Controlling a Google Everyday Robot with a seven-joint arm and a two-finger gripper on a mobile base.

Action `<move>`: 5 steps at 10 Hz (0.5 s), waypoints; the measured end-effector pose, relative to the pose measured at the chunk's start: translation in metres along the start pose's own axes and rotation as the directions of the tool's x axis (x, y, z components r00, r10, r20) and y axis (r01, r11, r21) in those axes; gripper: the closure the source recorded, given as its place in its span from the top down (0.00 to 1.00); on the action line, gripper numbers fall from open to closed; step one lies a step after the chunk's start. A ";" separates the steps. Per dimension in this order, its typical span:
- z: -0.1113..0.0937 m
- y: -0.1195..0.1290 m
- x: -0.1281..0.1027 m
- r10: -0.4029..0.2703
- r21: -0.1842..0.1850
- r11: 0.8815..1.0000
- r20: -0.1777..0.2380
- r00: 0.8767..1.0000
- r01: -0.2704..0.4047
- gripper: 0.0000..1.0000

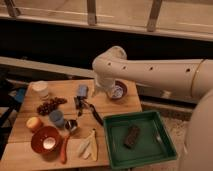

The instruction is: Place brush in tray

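Observation:
The brush (93, 112) is slim and black. It lies diagonally on the wooden table (30, 155), just left of the tray's far-left corner. The green tray (113, 146) stands at the table's right end with a small brown block (131, 136) inside. My gripper (101, 90) hangs at the end of the white arm (150, 75), over the back of the table. It is between a grey-blue object (82, 90) and a brown bowl (118, 92), above and behind the brush and apart from it.
On the left of the table stand a white cup (40, 89), dark grapes (50, 106), a blue cup (56, 117), an orange fruit (34, 123) and a round brown bowl (46, 140). An orange-handled utensil (64, 149) and yellow peel (89, 146) lie at the front.

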 end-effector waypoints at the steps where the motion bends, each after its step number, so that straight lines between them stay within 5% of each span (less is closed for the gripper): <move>1: 0.018 0.011 0.006 -0.006 -0.014 1.000 -0.038 0.999 0.006 0.65; 2: 0.031 0.024 0.014 -0.026 -0.022 0.999 -0.068 0.997 0.025 0.65; 5: 0.031 0.020 0.013 -0.025 -0.016 1.000 -0.066 0.998 0.024 0.65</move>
